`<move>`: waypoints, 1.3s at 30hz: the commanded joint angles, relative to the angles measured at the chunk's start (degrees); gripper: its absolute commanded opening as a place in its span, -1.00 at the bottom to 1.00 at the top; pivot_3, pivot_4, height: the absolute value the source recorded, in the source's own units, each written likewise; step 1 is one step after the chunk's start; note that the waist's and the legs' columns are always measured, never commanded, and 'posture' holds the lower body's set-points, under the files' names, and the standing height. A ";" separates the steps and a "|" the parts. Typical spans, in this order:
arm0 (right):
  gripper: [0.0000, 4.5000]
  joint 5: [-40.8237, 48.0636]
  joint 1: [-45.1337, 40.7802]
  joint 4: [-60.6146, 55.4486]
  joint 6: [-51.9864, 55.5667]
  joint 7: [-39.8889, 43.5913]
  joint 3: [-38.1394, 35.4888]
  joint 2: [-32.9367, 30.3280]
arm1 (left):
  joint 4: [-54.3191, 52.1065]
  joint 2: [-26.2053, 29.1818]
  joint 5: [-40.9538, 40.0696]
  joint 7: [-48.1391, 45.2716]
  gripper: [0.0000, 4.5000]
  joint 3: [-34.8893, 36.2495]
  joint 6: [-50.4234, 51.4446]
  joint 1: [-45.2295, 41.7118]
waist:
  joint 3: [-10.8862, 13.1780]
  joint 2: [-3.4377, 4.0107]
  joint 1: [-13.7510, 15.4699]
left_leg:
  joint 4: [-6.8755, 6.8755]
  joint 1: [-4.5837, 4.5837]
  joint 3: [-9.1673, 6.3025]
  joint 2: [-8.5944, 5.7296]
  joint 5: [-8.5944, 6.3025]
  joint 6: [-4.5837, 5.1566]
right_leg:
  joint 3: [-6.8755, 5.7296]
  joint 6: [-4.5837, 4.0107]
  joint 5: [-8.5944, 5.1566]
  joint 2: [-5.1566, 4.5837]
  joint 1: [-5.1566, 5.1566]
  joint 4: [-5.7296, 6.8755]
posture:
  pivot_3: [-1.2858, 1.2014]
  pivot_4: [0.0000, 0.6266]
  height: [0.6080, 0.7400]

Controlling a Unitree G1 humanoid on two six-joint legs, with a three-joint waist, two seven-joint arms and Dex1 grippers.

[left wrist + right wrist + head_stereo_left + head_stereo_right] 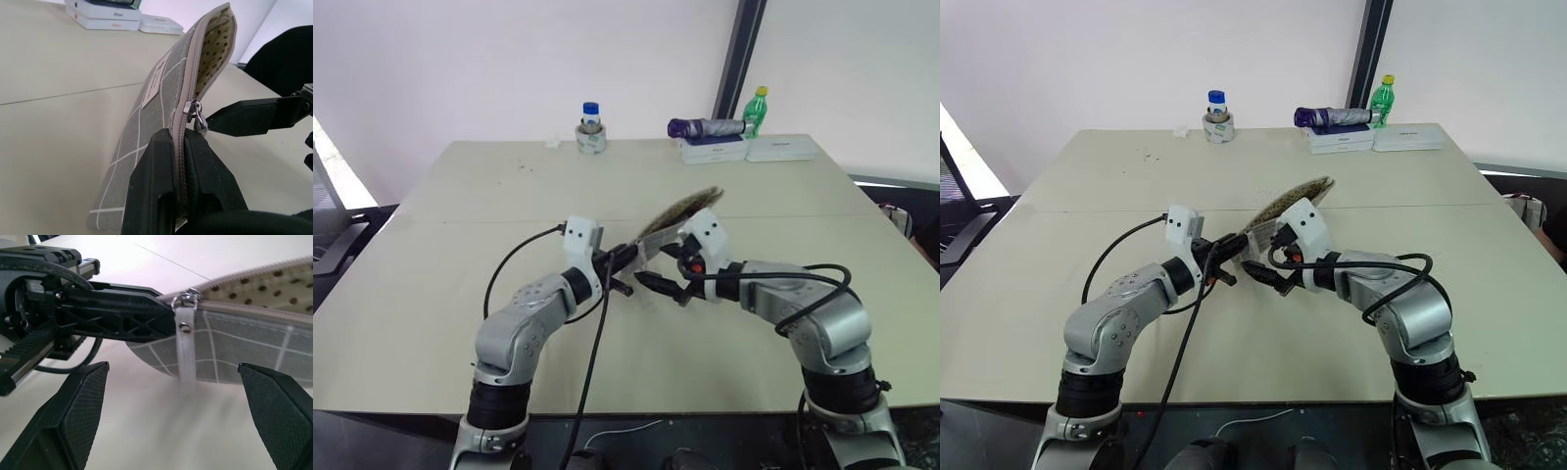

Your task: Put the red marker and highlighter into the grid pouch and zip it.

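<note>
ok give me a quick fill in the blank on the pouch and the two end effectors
1. The left end effector is shut on the closed end of the ____.
2. The right end effector is ____, its fingers either side of the zipper pull.
3. The pouch zipper is mostly ____, showing a dotted lining.
4. The pouch's outer fabric is grey with white ____ lines.

Missing words: pouch; open; open; grid

A pale beige table (460, 196) stood against white walls (460, 59), a dark vertical post (739, 54) behind.
</note>
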 commanded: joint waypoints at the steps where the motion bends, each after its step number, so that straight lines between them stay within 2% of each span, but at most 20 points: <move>1: 0.94 0.78 -0.89 -0.51 -1.28 -1.40 0.41 0.78 | -1.73 -0.04 -1.91 0.52 -1.00 1.02 -0.21 -1.29 | 0.00 0.00 0.01 | 0.00 0.00 0.00 0.00 0.00 0.00 | 0.00 0.00 0.00 0.00 0.00 0.00 | 0.03 -0.52 1.00; 6: 0.94 0.86 -1.15 1.33 -3.91 -2.78 0.82 2.50 | -1.80 0.57 -2.63 0.45 -1.00 0.85 -0.12 -1.10 | 0.00 0.00 -0.01 | 0.00 0.00 0.00 0.00 0.00 0.00 | 0.00 0.00 0.00 0.00 0.00 0.00 | 0.03 -0.52 1.00; 8: 0.72 0.58 -1.26 2.13 -5.20 -3.23 1.02 2.97 | -1.88 0.77 -2.84 0.44 -1.00 0.74 -0.12 -0.97 | 0.00 0.00 -0.01 | -0.01 0.00 0.00 0.00 0.00 0.00 | 0.00 0.00 0.00 0.00 -0.01 0.00 | 0.03 -0.52 1.00; 9: 0.59 0.51 -1.31 2.51 -5.65 -3.40 1.04 3.09 | -1.89 0.86 -2.94 0.43 -1.00 0.73 -0.12 -0.95 | 0.00 0.00 -0.01 | -0.01 0.00 0.00 0.00 0.00 0.00 | 0.00 0.00 0.00 0.00 -0.01 0.00 | 0.03 -0.52 1.00; 10: 0.38 0.52 -1.35 2.77 -6.01 -3.51 1.06 3.12 | -1.90 0.98 -3.04 0.43 -1.00 0.72 -0.13 -0.93 | 0.00 0.00 -0.01 | -0.01 0.00 0.00 0.00 0.00 0.00 | 0.00 0.00 0.00 0.00 -0.01 0.00 | 0.03 -0.52 1.00; 14: -0.58 1.33 -1.23 2.86 -6.64 -3.35 0.76 2.86 | -1.92 1.56 -3.35 0.42 -1.00 0.71 -0.16 -0.87 | 0.00 0.00 -0.01 | -0.01 0.00 0.00 0.00 0.00 0.00 | 0.00 0.00 0.00 0.00 -0.01 0.00 | 0.03 -0.52 1.00; 16: -0.98 1.54 -1.15 2.76 -6.87 -3.27 0.58 2.77 | -1.88 1.76 -3.55 0.52 -1.00 0.78 -0.18 -0.93 | 0.00 0.00 -0.01 | -0.01 0.00 0.00 0.00 0.00 0.00 | 0.00 0.00 0.00 0.00 -0.01 0.00 | 0.03 -0.52 1.00; 23: -0.98 1.27 -1.09 2.73 -8.01 -3.77 -0.16 1.33 | -1.51 2.73 -3.63 0.39 -1.00 1.06 -0.39 -1.12 | 0.00 0.00 -0.02 | -0.02 0.00 0.00 0.00 0.00 0.00 | 0.01 0.00 0.00 0.00 -0.02 0.00 | 0.03 -0.52 1.00; 26: -0.98 0.48 -2.03 2.72 -8.57 -4.18 -1.28 -0.79 | -0.95 4.38 -2.61 -0.33 -1.00 0.82 -1.33 -1.02 | 0.00 0.00 -0.02 | -0.02 0.00 0.00 0.00 0.00 0.00 | 0.01 0.00 0.00 0.00 -0.02 0.00 | 0.03 -0.52 1.00; 33: -0.98 -1.50 -5.00 4.60 -9.64 -5.11 -4.02 -7.47 | 0.41 12.95 3.98 -5.67 -1.00 -4.41 -9.29 1.88 | 0.00 0.00 -0.19 | -0.08 0.00 0.01 0.00 0.00 -0.01 | 0.02 0.00 0.00 0.00 -0.04 -0.02 | 0.03 -0.52 1.00; 39: -0.98 -4.06 -6.56 8.58 -11.98 -5.46 -5.41 -13.30 | 1.96 14.29 4.48 -6.01 -1.00 -3.65 -11.85 2.75 | 0.00 0.01 -0.17 | -0.08 0.00 0.01 0.00 0.00 0.00 | 0.02 0.00 0.00 -0.01 -0.02 -0.02 | 0.03 -0.52 1.00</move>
